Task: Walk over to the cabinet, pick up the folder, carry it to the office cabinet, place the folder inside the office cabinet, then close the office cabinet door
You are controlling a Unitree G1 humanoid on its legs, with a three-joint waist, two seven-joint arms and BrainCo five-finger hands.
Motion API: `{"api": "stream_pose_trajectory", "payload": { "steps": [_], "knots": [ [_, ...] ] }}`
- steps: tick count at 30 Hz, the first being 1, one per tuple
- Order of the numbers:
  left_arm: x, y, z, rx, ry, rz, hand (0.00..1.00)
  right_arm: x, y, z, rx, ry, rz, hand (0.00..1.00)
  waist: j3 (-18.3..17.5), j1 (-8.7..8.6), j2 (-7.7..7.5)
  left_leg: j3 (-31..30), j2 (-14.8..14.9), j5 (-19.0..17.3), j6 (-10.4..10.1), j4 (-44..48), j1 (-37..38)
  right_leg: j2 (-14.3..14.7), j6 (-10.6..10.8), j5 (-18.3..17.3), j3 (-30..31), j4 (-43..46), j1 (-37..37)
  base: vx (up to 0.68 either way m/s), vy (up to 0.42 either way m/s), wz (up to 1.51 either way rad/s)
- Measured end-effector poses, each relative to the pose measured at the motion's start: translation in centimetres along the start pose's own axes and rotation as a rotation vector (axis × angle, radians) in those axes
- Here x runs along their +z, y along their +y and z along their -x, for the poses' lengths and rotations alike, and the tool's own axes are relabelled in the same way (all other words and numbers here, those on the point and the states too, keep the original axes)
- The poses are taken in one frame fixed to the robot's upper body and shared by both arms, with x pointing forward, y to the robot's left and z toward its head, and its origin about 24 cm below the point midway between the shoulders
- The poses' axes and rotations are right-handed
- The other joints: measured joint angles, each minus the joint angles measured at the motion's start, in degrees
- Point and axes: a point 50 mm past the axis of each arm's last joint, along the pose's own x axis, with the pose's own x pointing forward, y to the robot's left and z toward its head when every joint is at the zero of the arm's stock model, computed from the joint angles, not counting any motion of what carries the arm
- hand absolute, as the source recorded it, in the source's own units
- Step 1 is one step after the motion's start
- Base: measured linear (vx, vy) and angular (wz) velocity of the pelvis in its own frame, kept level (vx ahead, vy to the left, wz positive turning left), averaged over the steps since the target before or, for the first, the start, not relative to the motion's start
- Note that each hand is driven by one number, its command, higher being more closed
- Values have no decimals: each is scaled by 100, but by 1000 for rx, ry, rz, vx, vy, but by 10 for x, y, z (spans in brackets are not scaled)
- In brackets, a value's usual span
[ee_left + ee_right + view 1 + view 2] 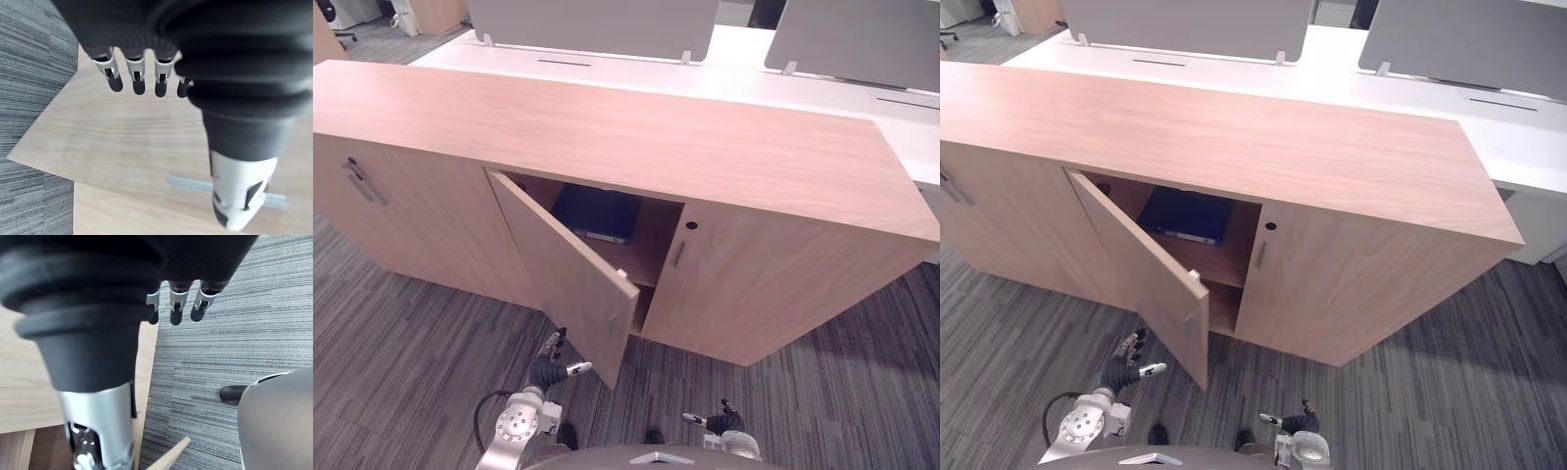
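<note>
A dark blue folder (597, 215) lies flat on the upper shelf inside the long wooden cabinet (607, 132). The cabinet's middle door (573, 269) stands swung out towards me. My left hand (551, 364) hangs low by the door's outer bottom corner, fingers (138, 73) straight and apart from the wood, holding nothing. Its wrist view looks onto the door face and a metal handle (195, 185). My right hand (720, 421) is low over the carpet in front of the shut right door, fingers (176, 303) relaxed and empty.
The left door with its handle (360, 181) and the right door with its handle (678, 255) are closed. White desks (734, 59) with grey partition panels (597, 24) stand behind the cabinet. Grey striped carpet (401, 362) covers the floor.
</note>
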Motion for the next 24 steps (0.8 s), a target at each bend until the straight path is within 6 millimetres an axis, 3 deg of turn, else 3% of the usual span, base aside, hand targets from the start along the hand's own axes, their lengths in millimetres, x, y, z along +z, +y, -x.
{"api": "stream_pose_trajectory", "payload": {
  "steps": [7, 9, 15, 24],
  "knots": [
    [17, -7, -24, 0, -24, -56, 0, 3, 1, -1, -1, 3, 3, 0, -39, -205, 58, 408, 23, -151, 4, 2, 195, 47, -8, 157, 367, -219, 100, 76, 1, -30],
    [30, 2, -37, 56, -41, -78, 0, 4, 1, -1, 0, 1, 2, 0, -39, -290, 57, 549, 20, -196, 4, 5, 210, 62, -7, 198, 477, -261, 62, 49, 11, -31],
    [49, 40, -50, 227, -58, -115, 0, 8, 3, -4, 2, 0, 6, 0, -22, -495, 44, 950, 21, -321, -18, 36, 245, 109, 3, 293, 839, -330, -81, 22, 4, -36],
    [74, 51, -64, 265, -107, -158, 0, 13, 1, -6, -3, -14, 7, 0, 58, -663, 49, 1067, 13, -364, -32, 37, 161, 106, 16, 330, 951, -369, -216, -8, -4, -7]
  ]
}}
